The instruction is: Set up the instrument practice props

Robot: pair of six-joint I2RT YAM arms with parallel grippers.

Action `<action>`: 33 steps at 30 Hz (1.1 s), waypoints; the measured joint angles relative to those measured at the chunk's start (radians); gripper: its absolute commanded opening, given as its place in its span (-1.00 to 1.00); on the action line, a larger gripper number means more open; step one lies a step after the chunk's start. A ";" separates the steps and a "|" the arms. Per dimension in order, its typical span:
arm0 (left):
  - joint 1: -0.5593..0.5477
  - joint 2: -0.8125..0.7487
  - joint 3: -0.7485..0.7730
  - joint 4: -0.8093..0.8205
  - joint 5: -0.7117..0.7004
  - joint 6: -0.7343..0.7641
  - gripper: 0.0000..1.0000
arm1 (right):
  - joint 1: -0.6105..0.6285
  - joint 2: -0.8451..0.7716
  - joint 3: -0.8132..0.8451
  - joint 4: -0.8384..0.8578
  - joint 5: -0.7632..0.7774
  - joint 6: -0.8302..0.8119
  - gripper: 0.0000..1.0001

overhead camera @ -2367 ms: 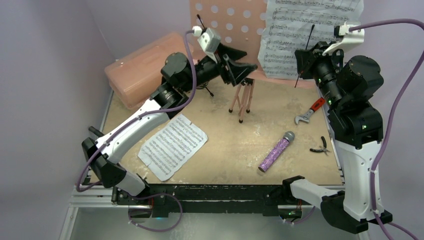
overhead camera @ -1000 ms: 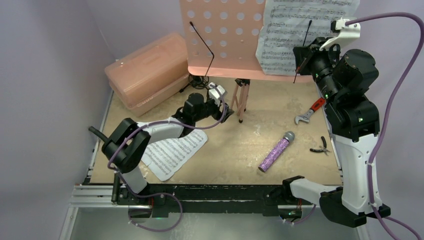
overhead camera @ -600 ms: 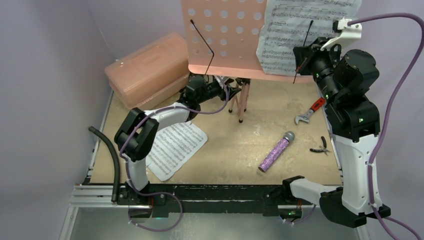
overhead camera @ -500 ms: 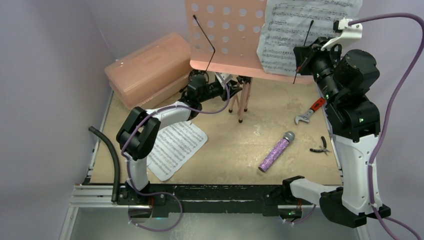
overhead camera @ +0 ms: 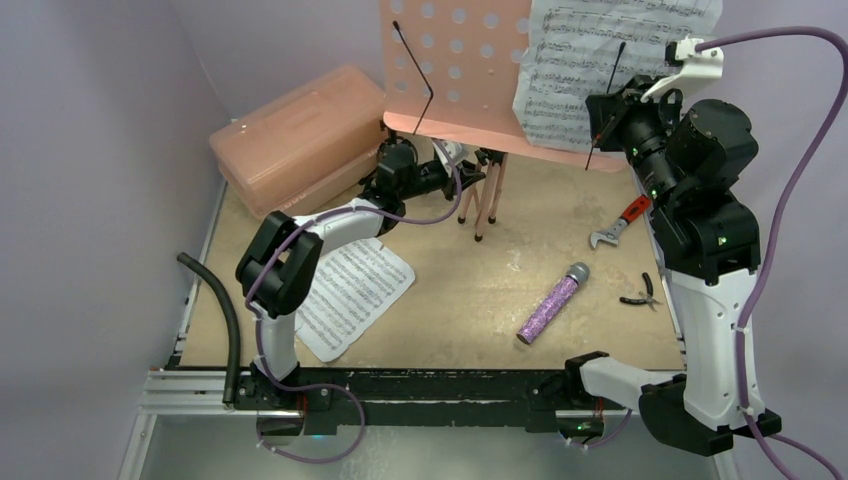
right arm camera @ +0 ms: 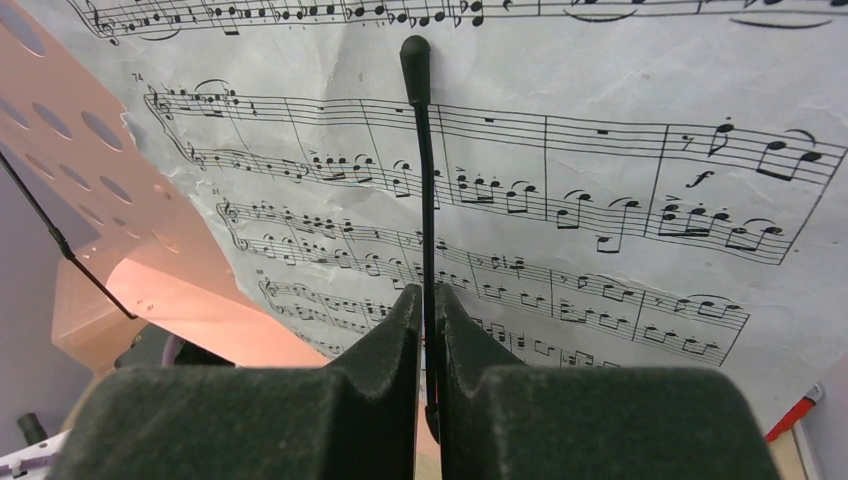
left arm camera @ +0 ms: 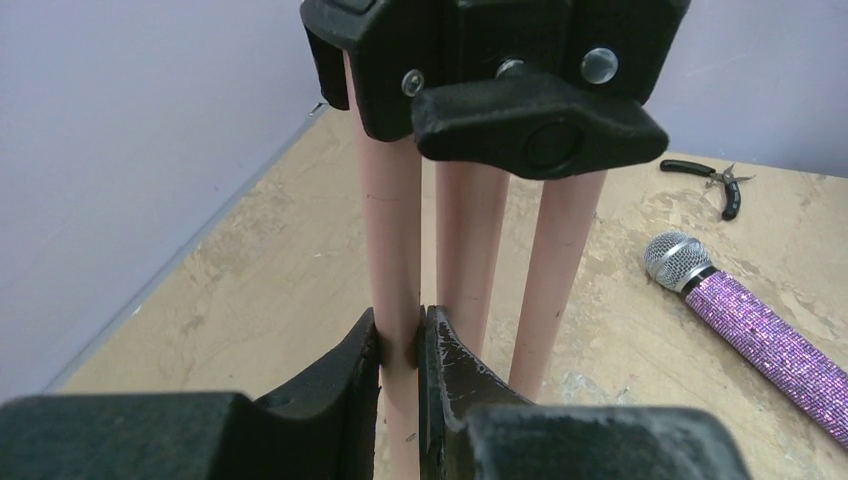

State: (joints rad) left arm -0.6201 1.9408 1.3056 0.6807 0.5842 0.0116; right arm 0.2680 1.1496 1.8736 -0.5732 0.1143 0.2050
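I read the bar number "74" on the sheet-music page (right arm camera: 600, 150). My left gripper (left arm camera: 400, 345) is clenched on one pink leg (left arm camera: 392, 230) of the music stand (overhead camera: 455, 70) at the worktop's (overhead camera: 480, 300) far edge. My right gripper (right arm camera: 427, 305) pinches the stand's thin black page-holder wire (right arm camera: 424, 180).

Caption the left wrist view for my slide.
Left gripper pinches a pink music stand leg; glittery purple microphone lies beyond.

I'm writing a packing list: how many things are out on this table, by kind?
1 music stand
2 music sheets, the other propped up
1 microphone
2 hand tools: wrench, pliers
1 plastic case
Total: 7
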 measured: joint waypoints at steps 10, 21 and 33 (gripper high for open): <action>0.000 -0.015 0.033 -0.104 -0.014 -0.016 -1.00 | 0.000 -0.012 -0.001 0.003 0.027 -0.006 -0.19; -0.002 -0.021 0.038 -0.127 -0.038 -0.043 -1.00 | 0.000 -0.092 -0.037 0.043 0.043 -0.066 0.56; -0.002 -0.020 0.068 -0.183 -0.069 -0.086 -1.00 | 0.000 -0.222 -0.136 0.050 -0.119 -0.140 0.93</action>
State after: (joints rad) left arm -0.6220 1.9205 1.3731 0.4976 0.5148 -0.0746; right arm 0.2680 0.9276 1.7374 -0.5236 -0.0044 0.0654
